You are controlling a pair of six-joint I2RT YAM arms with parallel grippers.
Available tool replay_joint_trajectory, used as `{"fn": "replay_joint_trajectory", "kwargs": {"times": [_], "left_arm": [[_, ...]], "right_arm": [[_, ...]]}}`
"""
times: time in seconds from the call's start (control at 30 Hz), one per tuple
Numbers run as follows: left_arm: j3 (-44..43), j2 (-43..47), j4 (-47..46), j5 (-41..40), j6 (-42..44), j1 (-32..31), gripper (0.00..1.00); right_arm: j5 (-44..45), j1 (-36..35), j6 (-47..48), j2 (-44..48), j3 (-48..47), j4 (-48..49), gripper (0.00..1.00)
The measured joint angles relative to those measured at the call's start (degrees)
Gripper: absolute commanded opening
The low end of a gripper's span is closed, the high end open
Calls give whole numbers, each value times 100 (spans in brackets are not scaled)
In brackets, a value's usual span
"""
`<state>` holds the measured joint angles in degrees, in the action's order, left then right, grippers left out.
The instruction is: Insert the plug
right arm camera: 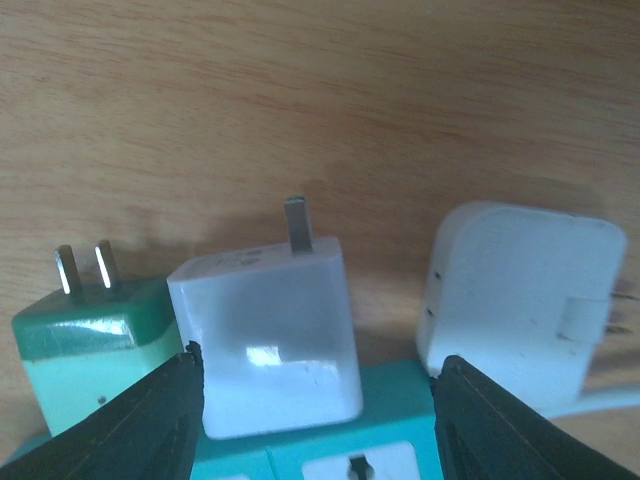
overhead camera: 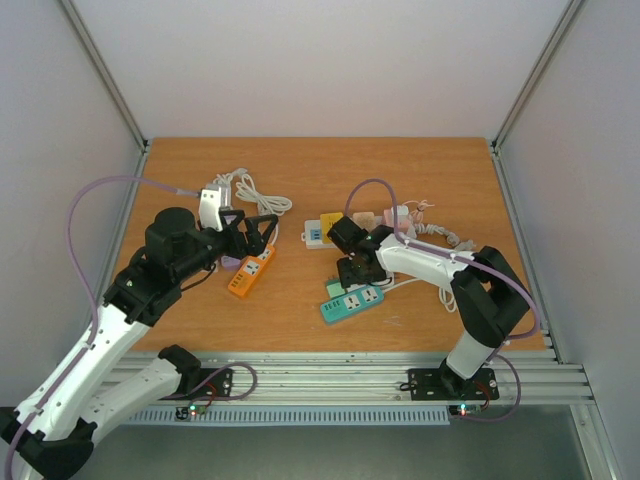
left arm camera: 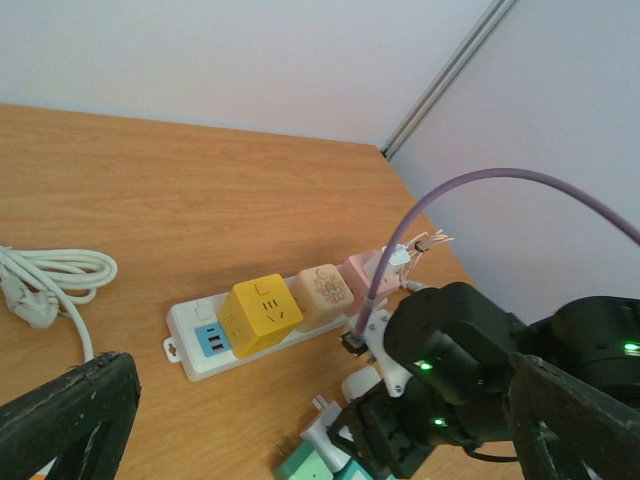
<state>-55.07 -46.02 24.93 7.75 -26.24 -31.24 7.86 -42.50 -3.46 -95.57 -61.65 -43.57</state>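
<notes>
A white cube plug (right arm camera: 270,335) lies on its side at the far edge of the teal power strip (right arm camera: 395,395), one prong pointing away. My right gripper (right arm camera: 318,425) is open and straddles it: the left finger (right arm camera: 120,420) is at the plug's side, and the right finger (right arm camera: 520,420) stands clear of it. In the top view the right gripper (overhead camera: 355,272) hovers over the teal strip (overhead camera: 352,303). My left gripper (overhead camera: 255,235) is open and empty above the far end of an orange power strip (overhead camera: 250,273).
A teal two-prong plug (right arm camera: 90,340) lies left of the white plug, and a white adapter (right arm camera: 520,310) lies to its right. A white strip (left arm camera: 200,345) carries a yellow cube (left arm camera: 258,312), a beige cube and a pink cube. A coiled white cable (overhead camera: 250,190) lies at the back left.
</notes>
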Motion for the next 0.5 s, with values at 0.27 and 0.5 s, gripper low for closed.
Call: {"fn": "replay_joint_trajectory", "kwargs": {"times": [0.27,0.5], "left_arm": [[151,52,17,11,-109,0,99],[258,52,48,-138,-164,0,99]], "right_arm": [[-98,-7,131,-339,0,291,61],[-111,-4,339,-570,74,439,47]]}}
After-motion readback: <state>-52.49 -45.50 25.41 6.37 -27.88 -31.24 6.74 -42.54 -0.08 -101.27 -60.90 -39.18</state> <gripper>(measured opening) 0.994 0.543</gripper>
